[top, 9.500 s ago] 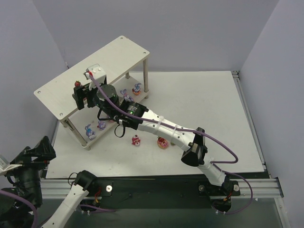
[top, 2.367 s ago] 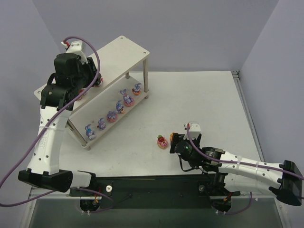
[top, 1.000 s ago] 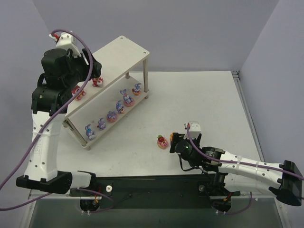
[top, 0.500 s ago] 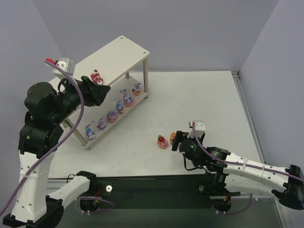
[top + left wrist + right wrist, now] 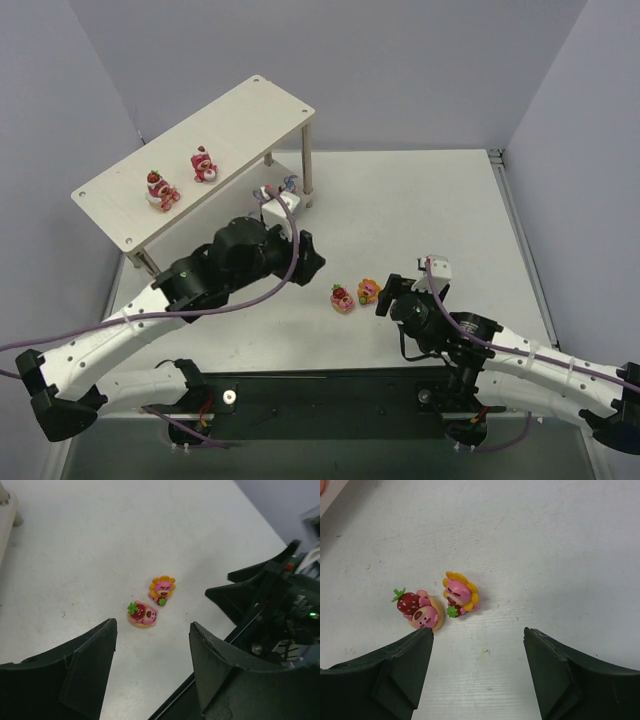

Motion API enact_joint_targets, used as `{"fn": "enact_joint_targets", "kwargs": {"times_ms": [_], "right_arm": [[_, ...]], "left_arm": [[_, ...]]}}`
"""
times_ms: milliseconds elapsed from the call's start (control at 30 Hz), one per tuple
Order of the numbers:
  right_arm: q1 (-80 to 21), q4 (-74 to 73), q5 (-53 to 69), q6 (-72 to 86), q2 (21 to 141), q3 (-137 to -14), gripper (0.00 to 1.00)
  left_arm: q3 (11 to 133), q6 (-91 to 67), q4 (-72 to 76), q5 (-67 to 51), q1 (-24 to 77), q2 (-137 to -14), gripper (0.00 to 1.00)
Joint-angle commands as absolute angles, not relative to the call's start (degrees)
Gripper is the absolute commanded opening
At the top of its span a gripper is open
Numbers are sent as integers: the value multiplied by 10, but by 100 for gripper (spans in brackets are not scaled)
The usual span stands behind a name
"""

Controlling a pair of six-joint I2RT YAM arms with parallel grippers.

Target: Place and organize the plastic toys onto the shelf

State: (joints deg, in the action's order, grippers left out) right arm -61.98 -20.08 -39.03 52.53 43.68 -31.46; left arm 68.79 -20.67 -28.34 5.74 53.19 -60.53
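Two plastic toys lie on the table: a strawberry-topped bear [image 5: 342, 298] [image 5: 142, 615] [image 5: 420, 609] and an orange-yellow flower figure [image 5: 368, 291] [image 5: 162, 589] [image 5: 459, 594], side by side and almost touching. My left gripper [image 5: 316, 262] [image 5: 152, 626] hangs open and empty just left of them. From their right, my right gripper [image 5: 384, 296] [image 5: 478, 631] faces them, open and empty too. The shelf [image 5: 250, 110] carries two strawberry bears [image 5: 160, 190] [image 5: 204, 165] on its top board. A purple bunny [image 5: 289, 183] shows on the lower board; my left arm hides most of that board.
The shelf's white legs [image 5: 307, 165] stand at the back left of the white table [image 5: 440, 210]. The black front rail [image 5: 330, 385] with both arm bases runs along the near edge. In the left wrist view the right gripper's fingers [image 5: 250, 587] are close by at the right.
My left arm has swung away from the shelf's top board to above the table beside the two loose toys. A second bear now stands uncovered on the top board. My right gripper has backed slightly right.
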Motion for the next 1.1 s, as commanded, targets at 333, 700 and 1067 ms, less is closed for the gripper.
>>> {"fn": "enact_joint_targets", "kwargs": {"times_ms": [333, 700, 1067], "right_arm": [[-605, -276, -425, 570, 360, -278, 75], [-604, -286, -411, 574, 354, -268, 75], [-604, -287, -410, 565, 323, -251, 75]], "left_arm": [[394, -376, 119, 126, 593, -728, 75], [384, -361, 262, 140, 594, -872, 78], [409, -344, 259, 171, 592, -930, 70]]}}
